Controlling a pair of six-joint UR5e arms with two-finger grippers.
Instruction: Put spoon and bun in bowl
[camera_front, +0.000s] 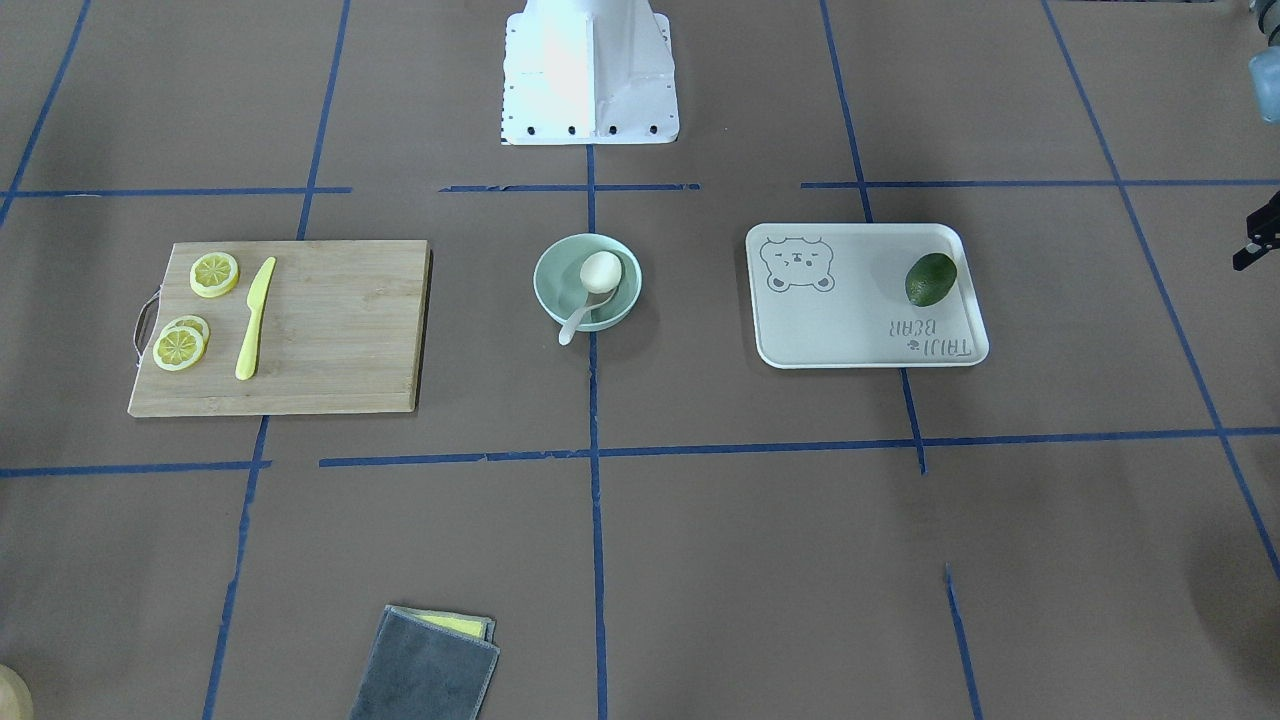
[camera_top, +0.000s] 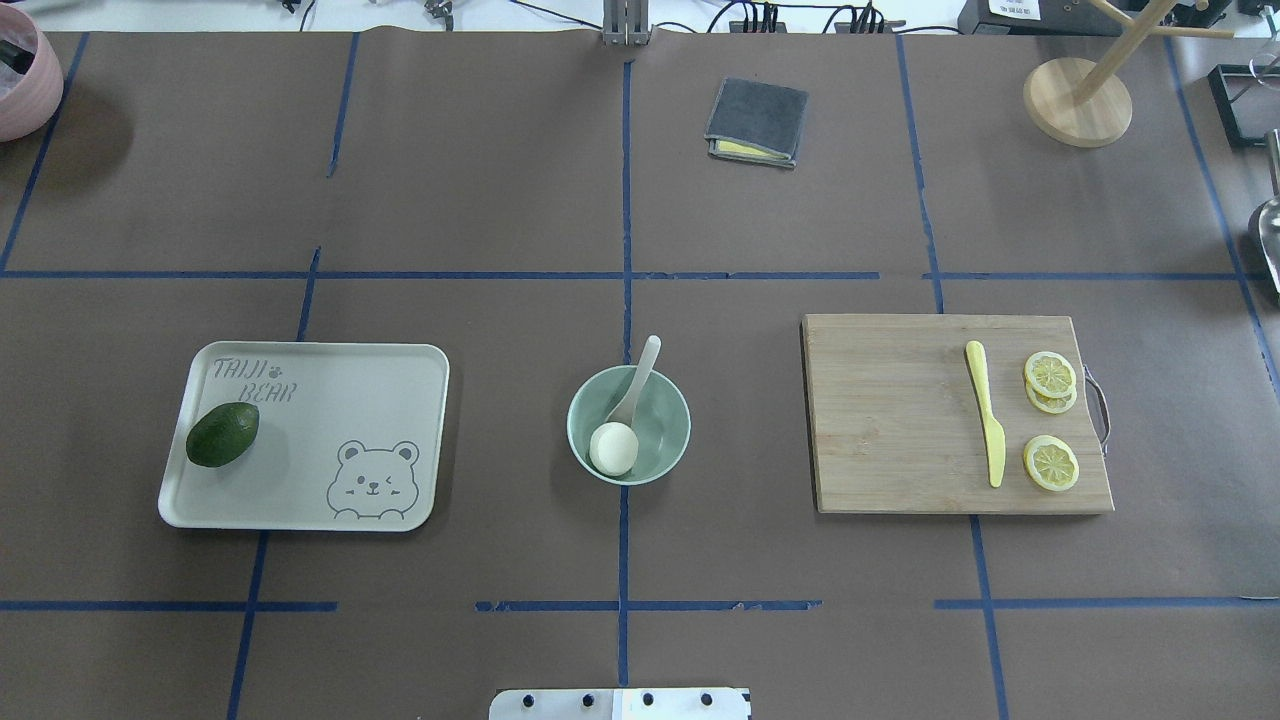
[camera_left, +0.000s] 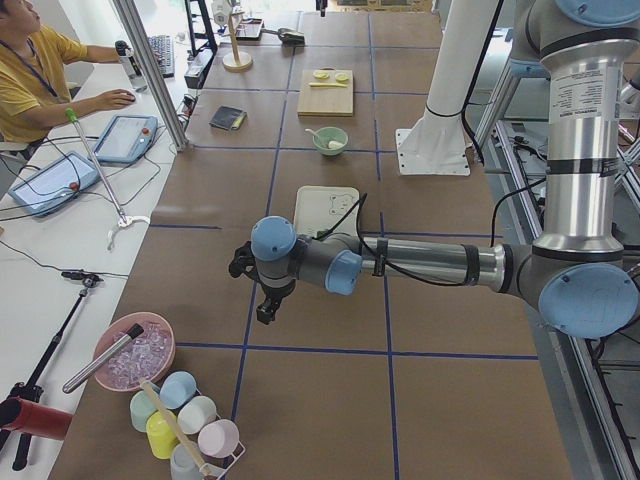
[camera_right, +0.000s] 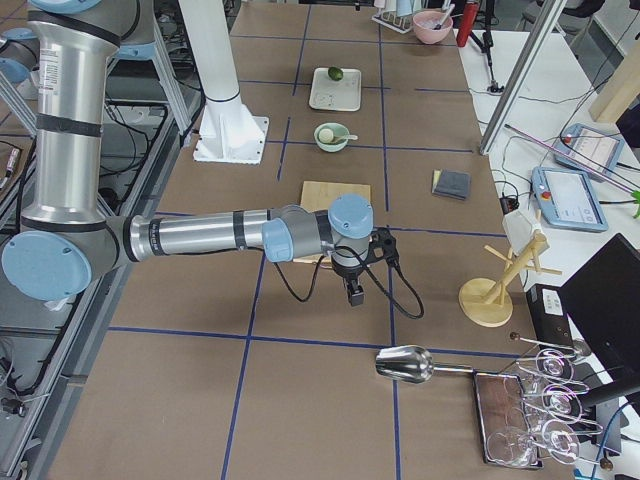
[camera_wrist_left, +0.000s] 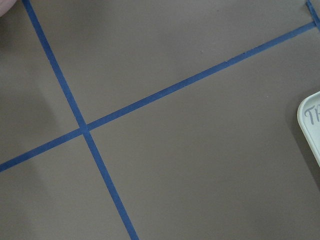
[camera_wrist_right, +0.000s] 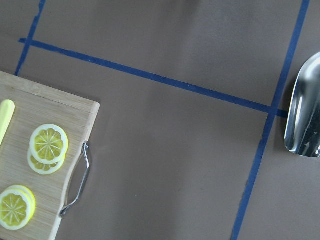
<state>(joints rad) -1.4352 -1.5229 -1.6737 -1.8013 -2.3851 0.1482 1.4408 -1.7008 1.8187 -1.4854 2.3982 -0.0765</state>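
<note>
The mint-green bowl (camera_top: 675, 440) stands at the table's centre and also shows in the front-facing view (camera_front: 548, 290). The white bun (camera_top: 613, 448) (camera_front: 600, 270) lies inside it. The pale spoon (camera_top: 643, 365) (camera_front: 575, 325) rests with its scoop in the bowl and its handle over the rim. My left gripper (camera_left: 262, 312) hangs far off past the tray's end. My right gripper (camera_right: 352, 290) hangs beyond the cutting board's far end. Both show clearly only in the side views, so I cannot tell if they are open or shut.
A wooden cutting board (camera_top: 900, 420) holds a yellow knife (camera_top: 985, 415) and lemon slices (camera_top: 1050, 465). A pale tray (camera_top: 380, 400) holds an avocado (camera_top: 222, 434). A folded grey cloth (camera_top: 757, 122), a wooden stand (camera_top: 1077, 100), a metal scoop (camera_wrist_right: 305, 110) and a pink bowl (camera_top: 20, 85) sit at the edges.
</note>
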